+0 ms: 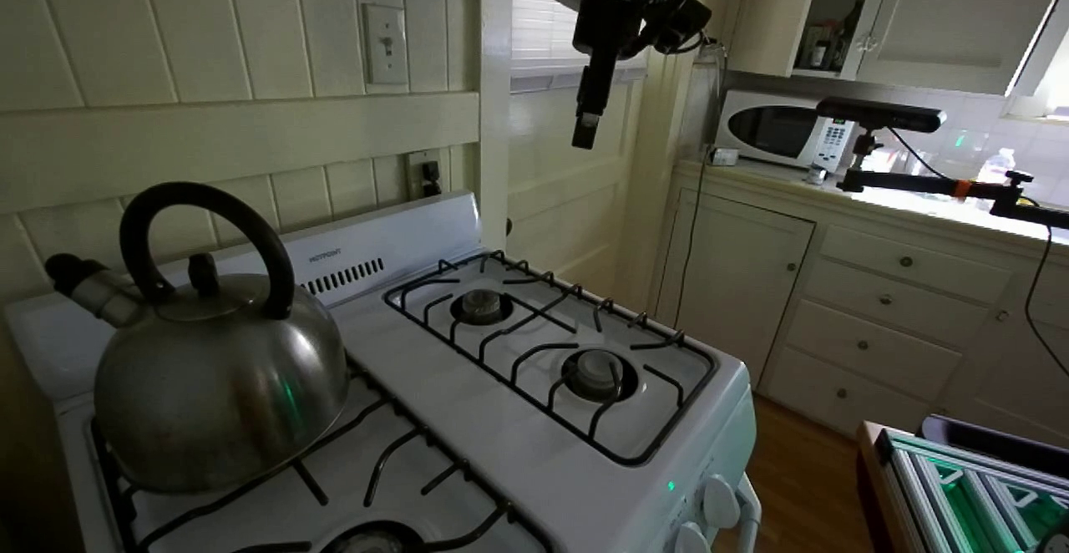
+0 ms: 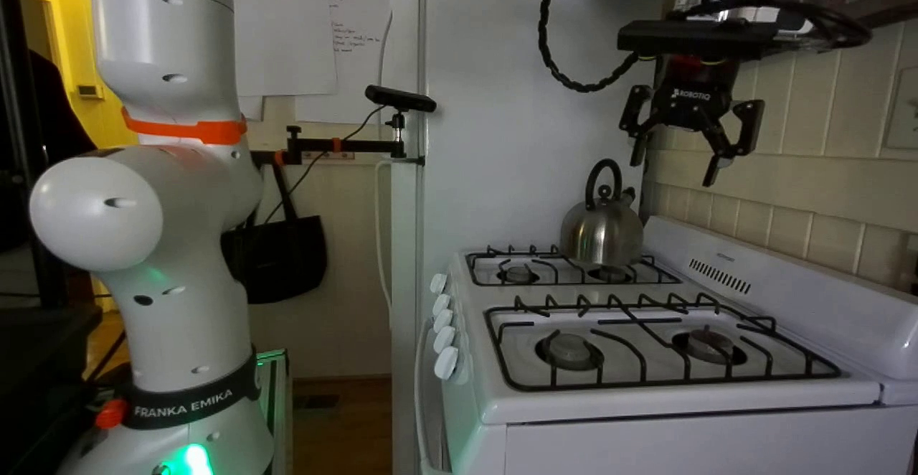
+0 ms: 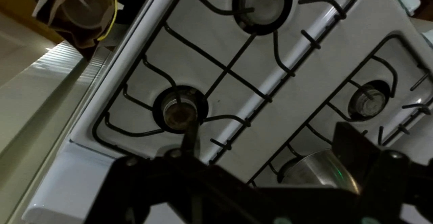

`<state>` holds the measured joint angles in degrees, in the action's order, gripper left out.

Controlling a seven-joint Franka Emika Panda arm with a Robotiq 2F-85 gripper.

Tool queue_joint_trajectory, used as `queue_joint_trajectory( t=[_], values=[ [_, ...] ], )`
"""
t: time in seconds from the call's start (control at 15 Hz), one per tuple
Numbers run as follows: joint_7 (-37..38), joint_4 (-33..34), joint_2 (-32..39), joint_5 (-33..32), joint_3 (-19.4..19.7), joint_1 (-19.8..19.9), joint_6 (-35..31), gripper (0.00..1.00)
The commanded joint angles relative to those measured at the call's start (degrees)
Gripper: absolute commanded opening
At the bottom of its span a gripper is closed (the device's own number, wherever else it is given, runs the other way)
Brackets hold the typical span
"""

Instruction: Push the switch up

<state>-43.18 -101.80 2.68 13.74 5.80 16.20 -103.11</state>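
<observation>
One gripper [image 2: 674, 165] hangs above the white stove [image 2: 688, 446], pointing down. Jaws spread wide, nothing but air between the tips. Wrist view agrees: dark fingers [image 3: 351, 146] well apart at the bottom, burners [image 3: 264, 4] and a slice of kettle [image 3: 319, 170] showing past them, the kettle towards four o'clock.

Small switch [image 1: 386, 45] in an exterior view: upright cream-white plate, tiny toggle [image 1: 387, 43] at centre, fixed to the panelled wall [image 1: 267, 27] just above a horizontal rail [image 1: 250, 144]. Too small to read as up or down. Bearings from the switch there: gripper towards four o'clock, well apart; wall outlet [image 1: 416, 173] with a dark plug [image 1: 431, 177] between five and six o'clock, below the rail; kettle at seven o'clock, on the stove top, steel body, black loop handle, spout aimed at ten o'clock. White microwave [image 1: 781, 131] at three o'clock from the gripper, farther back.

In an exterior view the switch [image 2: 902, 109] also shows at the right edge, cut off, between two and three o'clock from the gripper. Kettle there falls between seven and eight. Stove knobs [image 2: 444, 339] at eight o'clock. White arm column [image 2: 179, 209] stands at nine o'clock, green light [image 2: 195, 458] at its base.
</observation>
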Motion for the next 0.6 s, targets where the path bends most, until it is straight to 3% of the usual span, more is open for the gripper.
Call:
queue_joint_trajectory(
  t=[0.0, 0.27, 0.53],
  values=[
    [8.2, -0.4, -0.6, -0.3, 1.1, -2.8, 0.3, 1.0],
    [12.7, -1.4, -1.3, 1.0, 0.7, -4.3, -3.1, 1.0],
    [11.7, 0.2, -0.2, 0.3, 1.1, -4.6, -1.7, 1.0]
  ],
)
